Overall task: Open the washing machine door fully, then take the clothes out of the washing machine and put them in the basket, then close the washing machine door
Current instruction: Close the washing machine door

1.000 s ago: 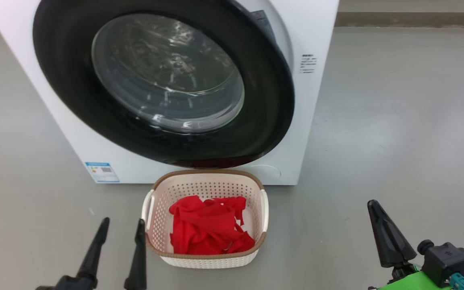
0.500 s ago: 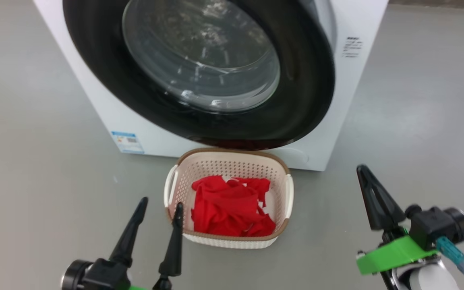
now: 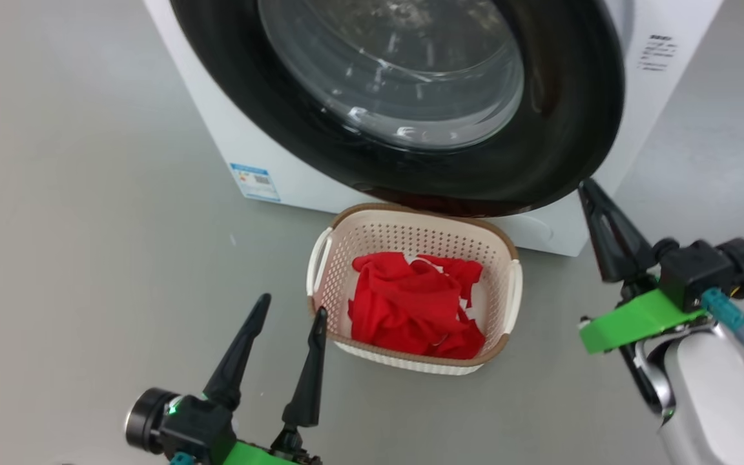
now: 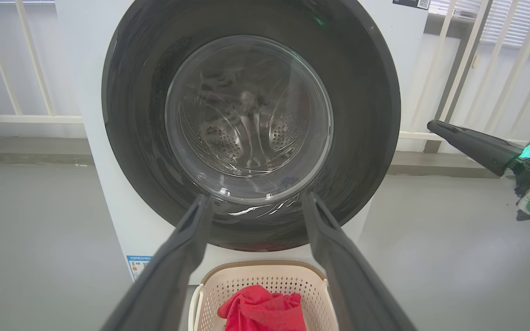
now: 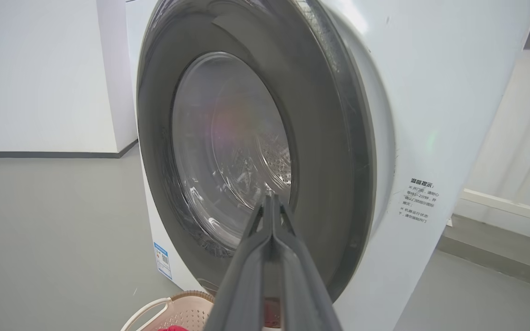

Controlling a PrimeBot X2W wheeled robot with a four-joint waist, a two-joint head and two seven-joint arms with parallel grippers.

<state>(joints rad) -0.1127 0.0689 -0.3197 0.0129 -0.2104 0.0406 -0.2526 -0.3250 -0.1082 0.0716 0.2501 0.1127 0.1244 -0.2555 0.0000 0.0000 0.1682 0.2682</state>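
Observation:
The washing machine point(image 3: 236, 142) stands ahead with the washing machine door point(image 3: 572, 129) swung to over its front; I cannot tell whether it is latched. Through the glass the steel drum looks bare. The basket point(image 3: 411, 216) sits on the floor under the door, and the red clothes point(image 3: 404, 303) lie in it. My left gripper point(image 3: 292, 305) is open and empty by the basket's near left corner. Shut and empty, my right gripper point(image 3: 586, 184) has its tip close to the door's lower right rim. The wrist views show the door point(image 4: 131, 115) point(image 5: 329, 161), basket point(image 4: 265, 280) and clothes point(image 4: 260, 312).
Grey floor point(image 3: 88, 226) spreads left and right of the machine. A blue label point(image 3: 254, 182) marks the machine's lower left front. White railings point(image 4: 458, 69) stand behind the machine, and a white wall point(image 5: 39, 78) lies to its left.
The head camera has shifted, sliding machine and basket right in the picture. My right gripper has moved forward to the door's lower right rim. The left gripper stays by the basket.

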